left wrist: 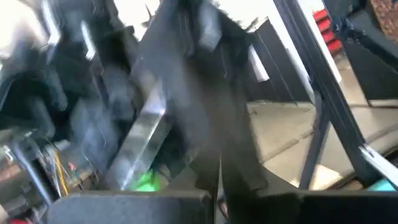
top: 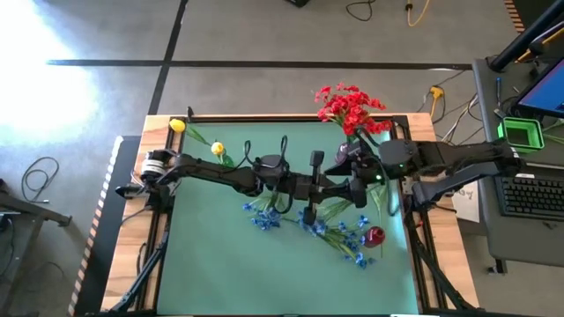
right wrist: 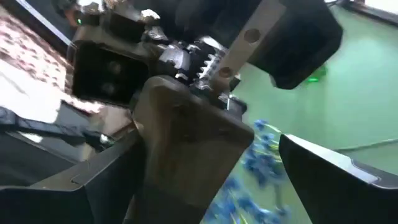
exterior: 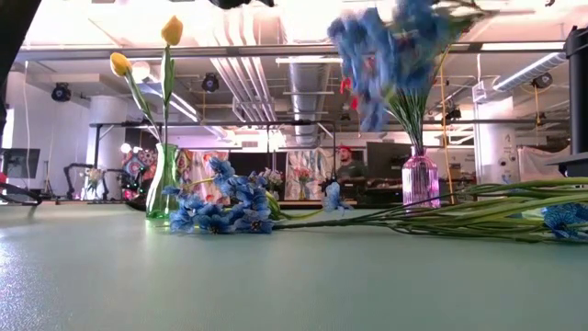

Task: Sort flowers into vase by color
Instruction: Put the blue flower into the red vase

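Note:
Several blue flowers (top: 264, 217) lie on their sides on the green mat, more of them left of the middle. A bunch of blue blooms (exterior: 386, 46) is up in the air, blurred. Yellow tulips (exterior: 171, 31) stand in a green vase (exterior: 163, 184) at the far left. Red flowers (top: 351, 107) stand at the far right, in a pink vase (exterior: 420, 179). My left gripper (left wrist: 217, 200) is over the mat's middle (top: 311, 204), with its fingers closed together. My right gripper (right wrist: 211, 186) faces it close by (top: 345, 167) and is open. My left gripper appears shut on a thin stem (left wrist: 219, 177) that runs out from the slit between its fingers. Blur and the arms hide which part of the stem it has. The blue blooms (exterior: 367, 55) are lifted clear of the table.
A small red round thing (top: 374, 236) lies on the mat near the right edge. Long green stems (exterior: 459, 216) stretch across the mat. The two arms cross the mat's middle. The mat's near-left part (top: 211, 264) has free room.

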Controlling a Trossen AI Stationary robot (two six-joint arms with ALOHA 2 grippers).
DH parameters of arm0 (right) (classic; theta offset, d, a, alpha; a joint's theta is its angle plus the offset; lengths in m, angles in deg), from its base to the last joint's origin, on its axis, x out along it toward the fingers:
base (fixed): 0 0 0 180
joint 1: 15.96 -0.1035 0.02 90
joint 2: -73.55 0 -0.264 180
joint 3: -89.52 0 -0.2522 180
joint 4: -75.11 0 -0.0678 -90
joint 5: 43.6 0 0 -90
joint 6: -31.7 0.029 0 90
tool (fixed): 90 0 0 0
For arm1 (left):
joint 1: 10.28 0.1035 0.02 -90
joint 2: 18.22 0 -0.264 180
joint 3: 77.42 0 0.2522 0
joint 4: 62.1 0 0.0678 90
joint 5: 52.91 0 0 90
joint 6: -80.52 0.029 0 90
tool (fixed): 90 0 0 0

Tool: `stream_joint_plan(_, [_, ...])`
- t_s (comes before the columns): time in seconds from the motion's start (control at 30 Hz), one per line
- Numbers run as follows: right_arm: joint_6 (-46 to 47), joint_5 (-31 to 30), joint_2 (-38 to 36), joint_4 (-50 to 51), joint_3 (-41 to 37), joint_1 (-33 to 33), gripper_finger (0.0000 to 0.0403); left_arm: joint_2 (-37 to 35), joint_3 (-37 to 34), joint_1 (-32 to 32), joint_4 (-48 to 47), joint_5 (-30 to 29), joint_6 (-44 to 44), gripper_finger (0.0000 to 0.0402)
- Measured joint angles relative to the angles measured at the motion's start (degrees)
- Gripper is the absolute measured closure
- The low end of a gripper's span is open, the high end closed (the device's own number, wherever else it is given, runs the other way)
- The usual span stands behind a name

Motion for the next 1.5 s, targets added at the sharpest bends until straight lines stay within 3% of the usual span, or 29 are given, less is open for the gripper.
stream_joint_plan(0.33, [-1.1,-2.8,0.0,-0.6,0.1,0.0,0.0039,-1.3,0.2,0.0,-5.0,-1.3,2.1,0.0401])
stream_joint_plan(0.5, [-1.6,-2.7,0.2,-0.4,0.3,0.0,0.0039,-1.4,-0.1,0.2,-9.7,0.9,-4.2,0.0392])
stream_joint_plan(0.73, [-1.5,-2.7,0.2,-0.8,0.3,0.1,0.0039,-1.9,-0.3,1.0,-18.2,10.9,-5.2,0.0324])
stream_joint_plan(0.97, [-1.4,-5.8,-0.3,-1.1,0.4,0.1,0.0039,-2.0,-0.8,1.2,-17.7,9.4,-5.3,0.0242])
stream_joint_plan(1.13, [-4.3,-10.6,-1.2,-2.4,2.9,0.1,0.0039,-3.9,-6.6,1.4,-18.0,7.0,-4.8,0.0216])
stream_joint_plan(1.23, [-5.8,-11.4,-2.2,-3.3,3.8,0.2,0.0039,-5.8,-14.8,1.2,-13.5,6.0,-6.5,0.0214])
stream_joint_plan(1.33, [-6.9,-11.9,-2.1,-3.0,3.9,0.1,0.0039,-7.8,-22.0,1.3,0.7,5.7,-12.1,0.0214])
stream_joint_plan(1.4, [-7.7,-12.0,-1.8,-2.7,3.8,0.1,0.0039,-8.6,-25.2,1.4,7.9,5.5,-14.9,0.0213])
stream_joint_plan(1.5, [-8.8,-13.6,-1.3,-3.0,3.8,0.1,0.0039,-8.9,-27.2,1.2,10.5,5.5,-15.2,0.0202])
